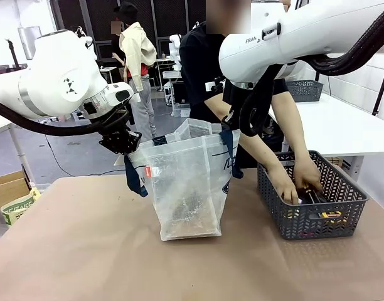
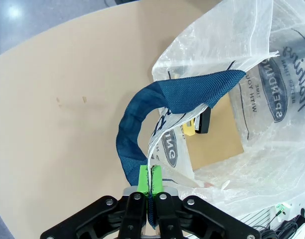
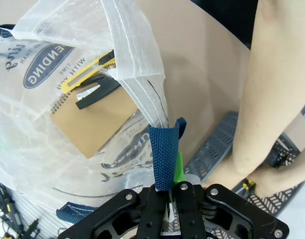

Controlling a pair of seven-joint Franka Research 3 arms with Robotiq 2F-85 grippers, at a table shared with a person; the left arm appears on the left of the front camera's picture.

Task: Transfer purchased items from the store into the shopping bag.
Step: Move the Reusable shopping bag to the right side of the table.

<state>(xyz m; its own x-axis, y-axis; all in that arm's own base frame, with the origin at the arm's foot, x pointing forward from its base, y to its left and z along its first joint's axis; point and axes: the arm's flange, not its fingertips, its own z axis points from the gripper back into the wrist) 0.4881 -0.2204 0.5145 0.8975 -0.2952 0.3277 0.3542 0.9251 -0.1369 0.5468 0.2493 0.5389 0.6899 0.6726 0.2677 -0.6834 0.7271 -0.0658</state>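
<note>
Two claws hold the shopping bag [image 1: 189, 182] open at the middle of the bench [image 1: 73, 251]. The left claw [image 2: 151, 175] is clamped on one navy handle [image 2: 142, 119], the right claw [image 3: 171, 172] on the other handle [image 3: 163, 149]. A flat brown cardboard item [image 2: 215, 132] and a yellow cutter [image 3: 85, 74] lie inside. The person's hands [image 1: 286, 187] reach into the basket [image 1: 342, 222] near the right edge, beside a small yellow-and-black object [image 1: 330, 215]. I judge the transfer is partly done. Next, both claws must hold the mouth wide and steady.
</note>
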